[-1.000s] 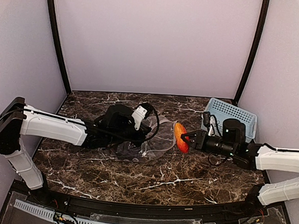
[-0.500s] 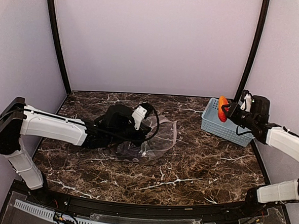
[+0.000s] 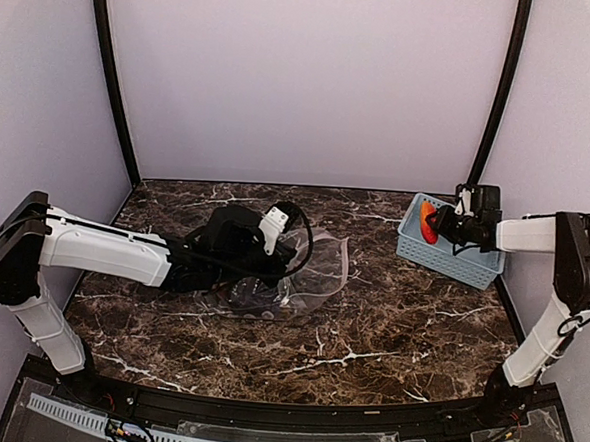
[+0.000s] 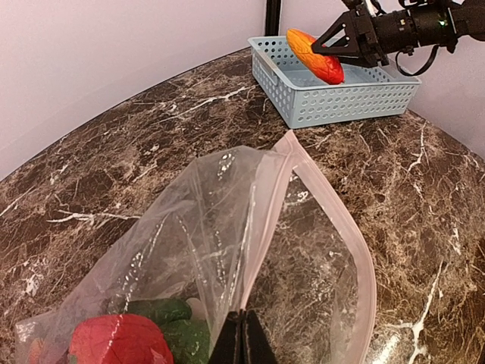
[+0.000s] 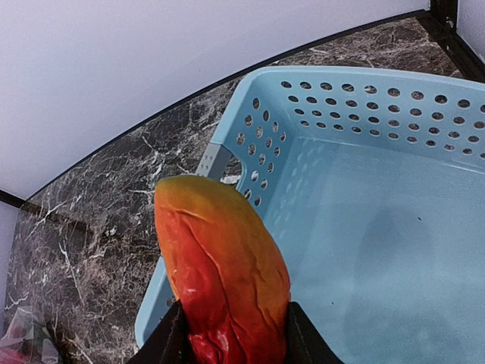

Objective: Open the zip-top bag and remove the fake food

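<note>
At the far right of the dark marble-patterned worktop (image 3: pixel 389 327), the right hand (image 3: pixel 441 226) is closed narrowly around a glossy orange-red plastic fruit (image 5: pixel 223 265), holding it in the air over the left end of the light blue perforated plastic basket (image 5: pixel 364 98). The fruit looks clear of the rim, with the bare basket floor beyond it. Near the middle of the worktop lies the clear, crinkly zip-top bag (image 4: pixel 227 227), its mouth open towards the basket and its pale zip strip (image 4: pixel 356 250) curving round the opening. The left hand (image 4: pixel 242 341) is closed to a point on the film at the bag's near lip. More fake food sits deep inside: a red piece (image 4: pixel 121 341) and a dark green one (image 4: pixel 163 312). The step in hand seems to be setting the fruit down. It would go best carried a little further right, past the wall, and lowered close to the floor before letting go, since a smooth, rounded piece dropped from height may bounce or roll out. The pinch on the bag serves best holding the mouth agape for the next reach. No brand, label or writing can be read anywhere.
</note>
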